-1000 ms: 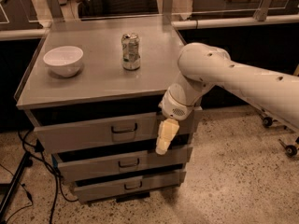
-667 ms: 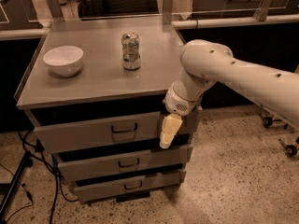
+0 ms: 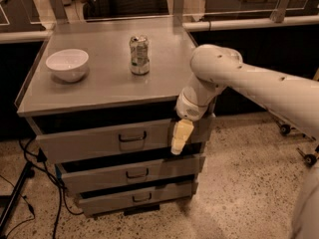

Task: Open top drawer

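The top drawer (image 3: 89,142) is the widest grey front panel under the counter top, with a small dark bar handle (image 3: 132,137) at its centre. It stands slightly out from the cabinet, with a dark gap above it. My gripper (image 3: 179,138) hangs in front of the right part of the drawer front, pointing down, well to the right of the handle. Its cream fingers (image 3: 181,133) show as one block. The white arm (image 3: 249,81) reaches in from the right.
On the grey counter top (image 3: 99,88) stand a white bowl (image 3: 67,63) at the left and a drinks can (image 3: 139,55) in the middle. Two narrower drawers (image 3: 129,174) lie below. Cables and a stand leg (image 3: 20,193) lie on the floor at the left.
The gripper has shifted a little to the right along the top drawer front. The drawer, the bowl and the can have not moved.
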`<state>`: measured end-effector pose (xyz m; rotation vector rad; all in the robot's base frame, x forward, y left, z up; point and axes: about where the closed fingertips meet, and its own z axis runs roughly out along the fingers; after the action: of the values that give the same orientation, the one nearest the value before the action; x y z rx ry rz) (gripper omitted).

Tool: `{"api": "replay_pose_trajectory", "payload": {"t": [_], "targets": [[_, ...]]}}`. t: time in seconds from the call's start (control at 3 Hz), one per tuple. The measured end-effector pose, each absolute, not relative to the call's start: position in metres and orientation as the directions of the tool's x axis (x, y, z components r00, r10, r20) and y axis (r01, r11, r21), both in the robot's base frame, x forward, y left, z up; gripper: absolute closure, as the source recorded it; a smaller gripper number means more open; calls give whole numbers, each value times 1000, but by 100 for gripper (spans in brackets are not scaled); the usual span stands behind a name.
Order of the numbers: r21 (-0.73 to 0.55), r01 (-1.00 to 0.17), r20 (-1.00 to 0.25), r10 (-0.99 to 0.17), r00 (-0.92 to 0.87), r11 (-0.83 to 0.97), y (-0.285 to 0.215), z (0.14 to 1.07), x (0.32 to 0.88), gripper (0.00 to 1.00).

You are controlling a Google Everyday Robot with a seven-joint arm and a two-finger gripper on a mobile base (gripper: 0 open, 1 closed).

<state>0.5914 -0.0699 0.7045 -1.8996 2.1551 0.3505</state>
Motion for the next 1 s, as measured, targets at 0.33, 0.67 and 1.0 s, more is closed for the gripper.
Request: {"api": "replay_pose_trajectory", "payload": {"t": [0.33,0.67,1.0], "targets": [[40,-993,-327,-938,-116,109,-65,687,590,0],[65,-994,-321,-941,-104,88,-58,671,585,0],[90,-993,-326,-940,-104,79,-55,660,576,0]]}}
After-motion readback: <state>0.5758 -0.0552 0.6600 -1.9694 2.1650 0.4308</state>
